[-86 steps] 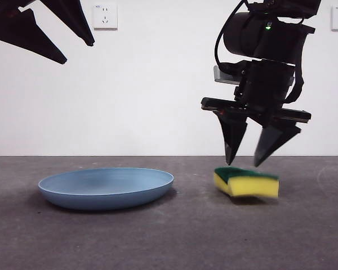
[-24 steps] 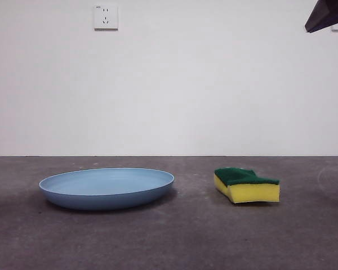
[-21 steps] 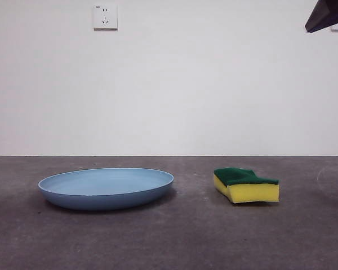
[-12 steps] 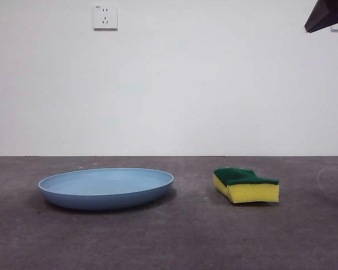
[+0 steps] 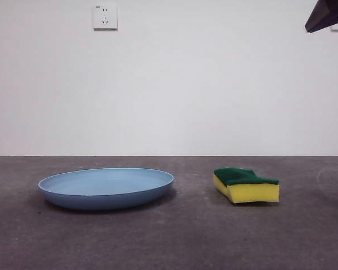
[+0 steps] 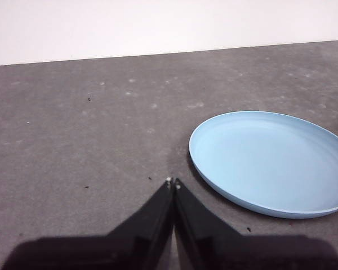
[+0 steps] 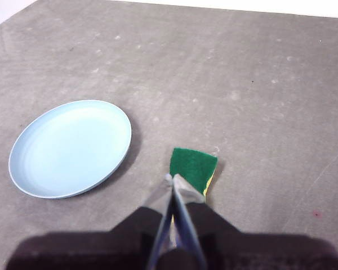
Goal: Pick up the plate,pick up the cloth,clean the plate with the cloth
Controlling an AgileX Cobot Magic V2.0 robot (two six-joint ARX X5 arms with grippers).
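Observation:
The light blue plate (image 5: pixel 106 188) lies flat on the dark grey table, left of centre; it also shows in the left wrist view (image 6: pixel 270 160) and in the right wrist view (image 7: pixel 70 147). The cloth, a yellow sponge with a green top (image 5: pixel 246 184), lies to the plate's right, apart from it; it also shows in the right wrist view (image 7: pixel 194 166). My left gripper (image 6: pixel 173 181) is shut and empty, raised beside the plate. My right gripper (image 7: pixel 173 180) is shut and empty, high above the sponge; its black tip (image 5: pixel 328 14) shows at the top right corner.
A white wall stands behind the table, with a socket (image 5: pixel 105 16) high on the left. Bare grey table (image 5: pixel 169 242) lies in front of the plate and sponge.
3.5 s ago an open gripper hung just above the sponge and another arm showed at top left; the first has withdrawn upward, the other has moved down and out of the front view. Over the last second nothing has moved.

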